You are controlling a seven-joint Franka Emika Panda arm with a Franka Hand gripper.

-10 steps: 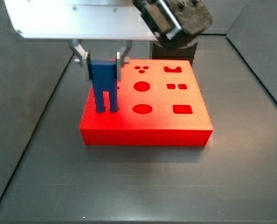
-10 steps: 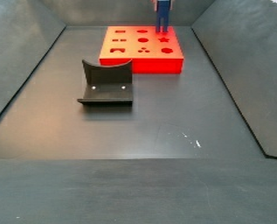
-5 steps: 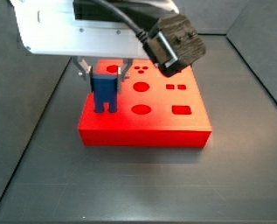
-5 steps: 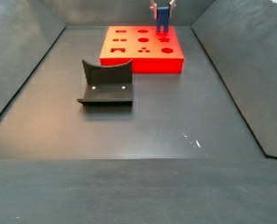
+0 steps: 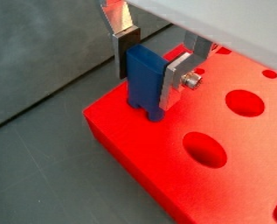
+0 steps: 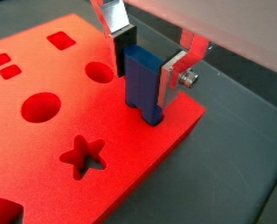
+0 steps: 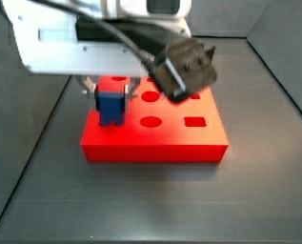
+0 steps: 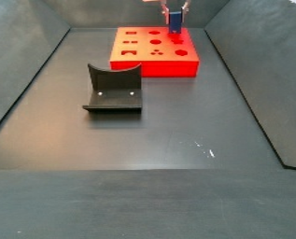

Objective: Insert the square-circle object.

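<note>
My gripper (image 5: 152, 74) is shut on the square-circle object (image 5: 147, 80), a small blue block held upright between the silver fingers (image 5: 180, 77). Its lower end, with the legs, meets the top of the red block (image 5: 199, 184) near one corner, and looks partly sunk into it in both wrist views (image 6: 143, 83). In a side view the blue block (image 7: 111, 103) stands low at the red block's (image 7: 153, 141) left part under the gripper (image 7: 111, 95). In a side view it shows small at the red block's far right corner (image 8: 176, 21).
The red block's top carries several cut-out holes: round ones (image 6: 40, 108), a star (image 6: 86, 156), squares (image 6: 61, 39). The dark fixture (image 8: 113, 90) stands on the grey floor in front of the red block. Sloping grey walls bound the floor.
The gripper has come down with the blue block: its leg tips were already at the red block's top before, with most of the legs still showing, and now its lower end sits in the top.
</note>
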